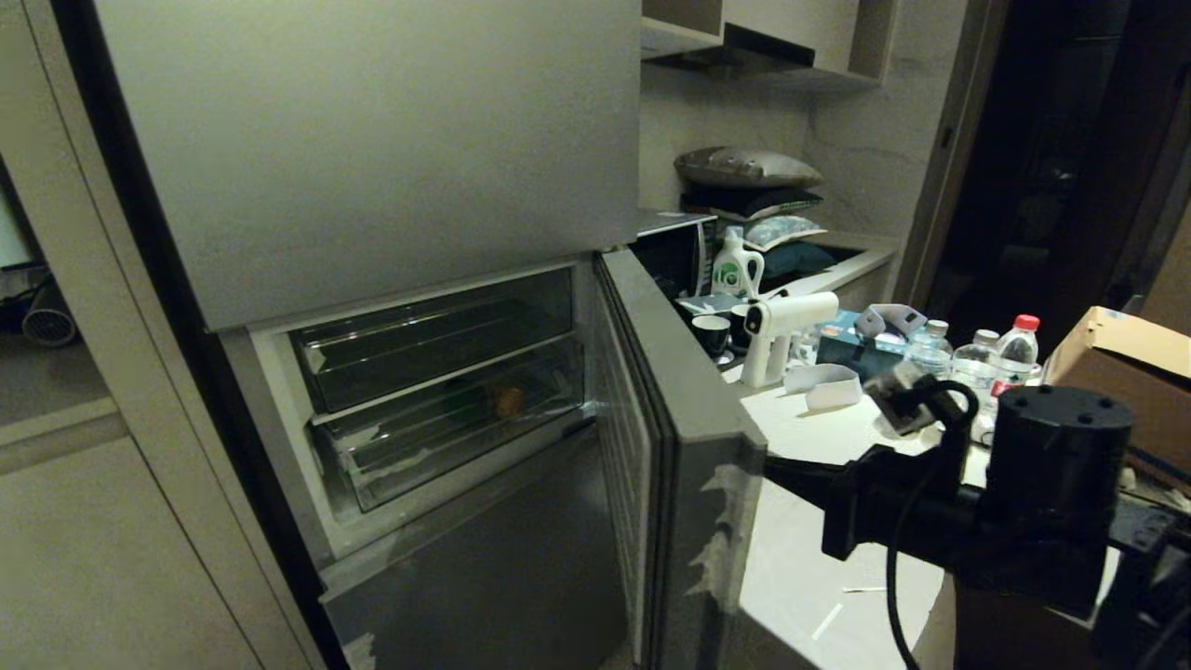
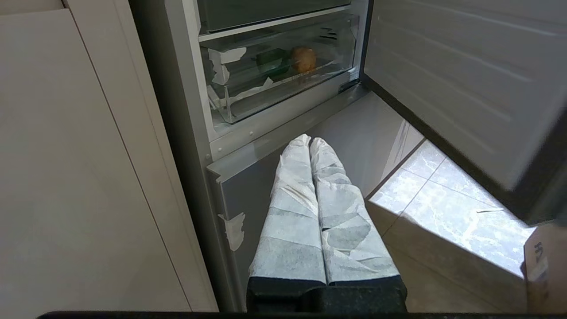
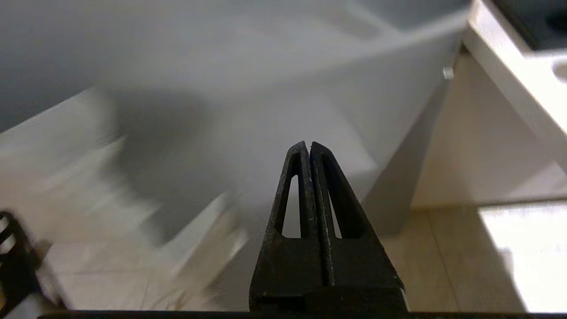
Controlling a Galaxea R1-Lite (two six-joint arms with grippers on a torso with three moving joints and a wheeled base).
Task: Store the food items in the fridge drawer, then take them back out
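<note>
**Food in the drawer, retrieval not begun**

I see the fridge drawer (image 1: 447, 433) pushed in behind the open fridge door (image 1: 684, 437), with a round orange-brown food item (image 2: 304, 60) and a dark green one (image 2: 271, 62) inside. Judging by that, storing looks done. My left tool (image 2: 310, 141) and right tool (image 3: 308, 146) are both pressed together, empty.

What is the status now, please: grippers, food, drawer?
Left gripper shut, empty, below the fridge drawer. Right gripper shut, empty, outside the open fridge door. Orange-brown food item inside drawer.
</note>
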